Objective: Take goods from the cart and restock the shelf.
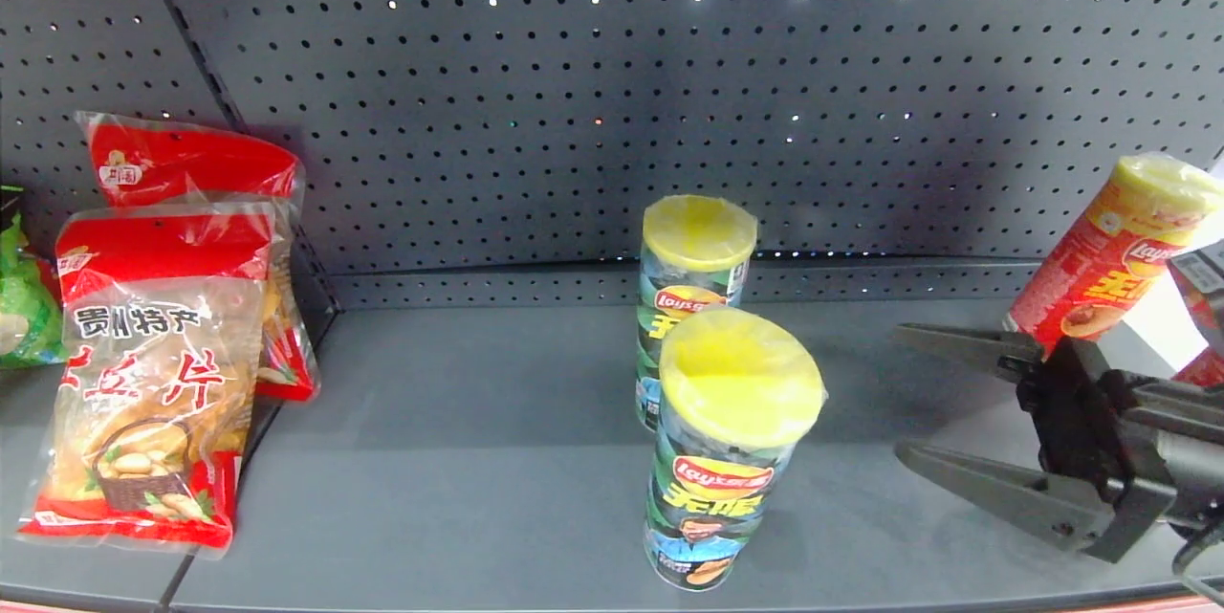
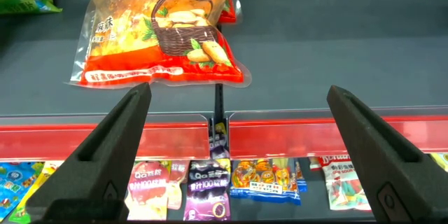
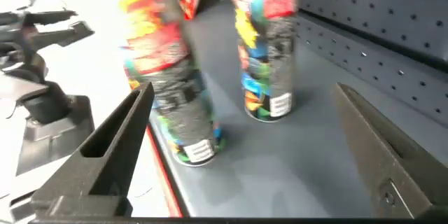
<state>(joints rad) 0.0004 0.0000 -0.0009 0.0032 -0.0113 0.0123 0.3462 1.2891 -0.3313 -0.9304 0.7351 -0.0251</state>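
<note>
Grey shelf board with pegboard back, two yellow-lidded cans upright, left gripper and right gripper wide open, empty.

bare shelf between snack bags and upright cans, red can at far right

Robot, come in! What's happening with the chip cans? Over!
Left gripper, right gripper open, empty. Front chip can, rear chip can upright on shelf. Red can tilted beside right gripper.
</note>
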